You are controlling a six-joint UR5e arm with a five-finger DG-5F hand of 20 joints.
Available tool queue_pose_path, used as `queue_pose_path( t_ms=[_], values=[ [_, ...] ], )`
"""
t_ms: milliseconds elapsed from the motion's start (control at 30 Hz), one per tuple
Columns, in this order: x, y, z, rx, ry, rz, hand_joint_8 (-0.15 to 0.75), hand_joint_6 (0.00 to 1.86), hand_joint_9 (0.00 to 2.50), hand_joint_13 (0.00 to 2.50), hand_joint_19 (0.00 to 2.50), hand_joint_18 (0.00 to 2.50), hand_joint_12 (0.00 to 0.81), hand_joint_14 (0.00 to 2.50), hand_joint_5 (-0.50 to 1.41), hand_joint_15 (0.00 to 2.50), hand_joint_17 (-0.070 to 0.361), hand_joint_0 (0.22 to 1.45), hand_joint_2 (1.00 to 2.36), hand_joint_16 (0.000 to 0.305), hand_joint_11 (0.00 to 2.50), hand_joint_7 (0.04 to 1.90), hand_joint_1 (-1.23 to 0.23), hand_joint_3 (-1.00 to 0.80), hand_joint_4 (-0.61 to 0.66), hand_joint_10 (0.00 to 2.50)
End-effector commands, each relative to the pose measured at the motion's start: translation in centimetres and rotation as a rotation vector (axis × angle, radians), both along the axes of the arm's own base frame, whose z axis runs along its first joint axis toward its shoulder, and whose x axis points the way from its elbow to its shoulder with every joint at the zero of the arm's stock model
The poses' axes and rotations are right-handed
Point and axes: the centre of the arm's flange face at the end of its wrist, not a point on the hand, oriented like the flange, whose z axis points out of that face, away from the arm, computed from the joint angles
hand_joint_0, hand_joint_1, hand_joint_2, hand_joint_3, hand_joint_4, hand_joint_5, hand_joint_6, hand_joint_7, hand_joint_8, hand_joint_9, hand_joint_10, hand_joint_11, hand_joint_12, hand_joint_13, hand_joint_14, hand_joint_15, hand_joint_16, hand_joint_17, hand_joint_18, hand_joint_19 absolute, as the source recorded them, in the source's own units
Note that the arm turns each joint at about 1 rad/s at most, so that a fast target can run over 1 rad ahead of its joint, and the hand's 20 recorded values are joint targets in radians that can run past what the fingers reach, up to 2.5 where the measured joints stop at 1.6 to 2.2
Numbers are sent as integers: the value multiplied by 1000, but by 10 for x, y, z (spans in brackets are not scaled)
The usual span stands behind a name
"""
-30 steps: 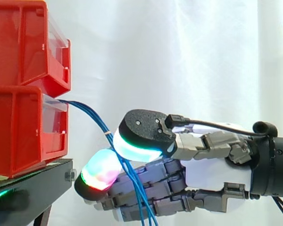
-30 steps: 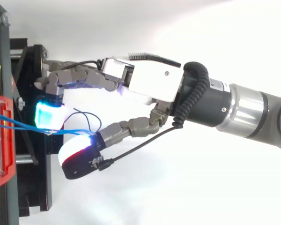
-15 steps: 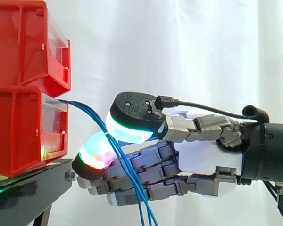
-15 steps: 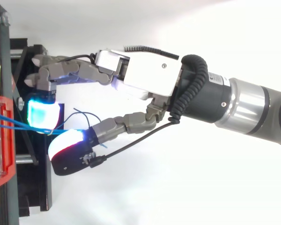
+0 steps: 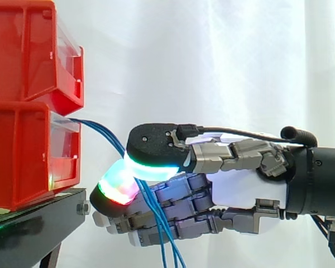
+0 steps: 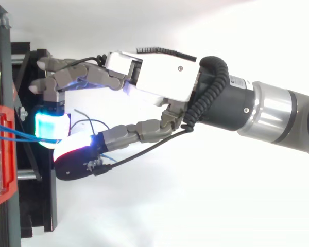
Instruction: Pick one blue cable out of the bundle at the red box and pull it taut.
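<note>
Pinching blue cables [image 5: 156, 215] between glowing pads [image 5: 156, 169] just beside the lower red box [image 5: 22, 156], the hand [image 5: 245, 192] seems gripped, cables slack, pull not yet made.

Two red bins [image 5: 28, 151], one blue cable bundle [image 5: 99, 127].

1. Stacked red plastic bins [image 5: 28, 111] on a black metal stand [image 5: 42, 215] form a solid wall.
2. Thin blue cables [image 5: 104, 132] leave the lower bin's front and droop across the gap just beside the bins.
3. The robot hand [image 5: 243, 190], pinching those cables, fills that gap.
4. Higher up beside the bins, room is open before the white curtain [image 5: 212, 56].
</note>
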Motion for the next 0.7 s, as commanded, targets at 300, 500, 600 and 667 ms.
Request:
queue_pose_path(
  t_ms=[300, 500, 600, 667],
  values=[
    [0, 0, 0, 0, 0, 3, 303, 827, 312, 87, 60, 8, 376, 0, -177, 0, 134, 578, 1011, 60, 101, 1010, -747, -286, 194, 2],
    [0, 0, 0, 0, 0, 3, 304, 847, 319, 98, 56, 23, 377, 0, -178, 0, 134, 578, 1016, 59, 110, 1026, -741, -211, 169, 2],
    [0, 0, 0, 0, -3, 3, 305, 869, 322, 110, 46, 35, 380, 0, -181, 0, 133, 577, 1018, 59, 117, 1093, -729, -88, 137, 2],
    [0, 0, 0, 0, -3, 2, 305, 874, 322, 111, 52, 39, 379, 0, -183, 0, 133, 584, 1018, 59, 120, 1095, -734, -71, 116, 3]
  ],
)
